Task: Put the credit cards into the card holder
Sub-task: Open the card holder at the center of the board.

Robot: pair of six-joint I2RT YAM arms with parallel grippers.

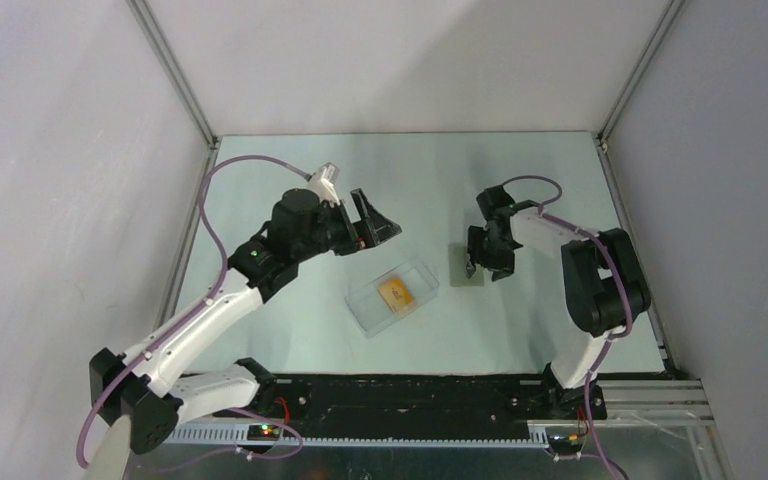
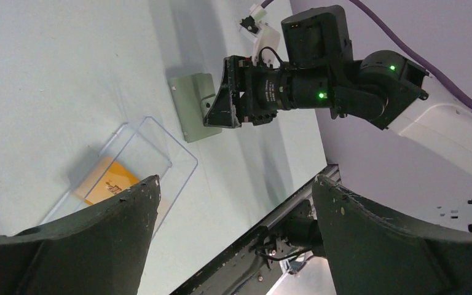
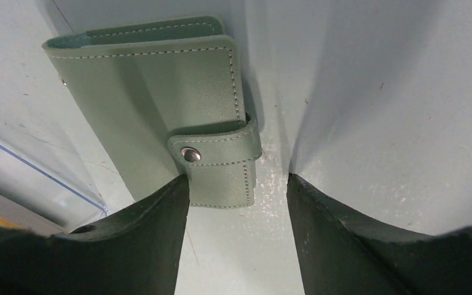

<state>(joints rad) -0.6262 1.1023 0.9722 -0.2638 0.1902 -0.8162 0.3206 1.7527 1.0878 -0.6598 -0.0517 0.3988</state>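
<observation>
Right gripper (image 3: pixel 237 182) spread open, I straddle the snap tab (image 3: pixel 216 165) of the card holder (image 3: pixel 153 80), lying shut on the worktop (image 3: pixel 375 123). Credit cards (image 1: pixel 396 291) sit in the clear box (image 1: pixel 365 315) beside it; my left gripper (image 1: pixel 374 222) hangs open nearby. None stowed yet.

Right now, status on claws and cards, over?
Left claw open, near clear plastic box. Right claw open, astride snap tab of grey-green fold-over wallet, snapped shut. Flat orange cards in box.
</observation>
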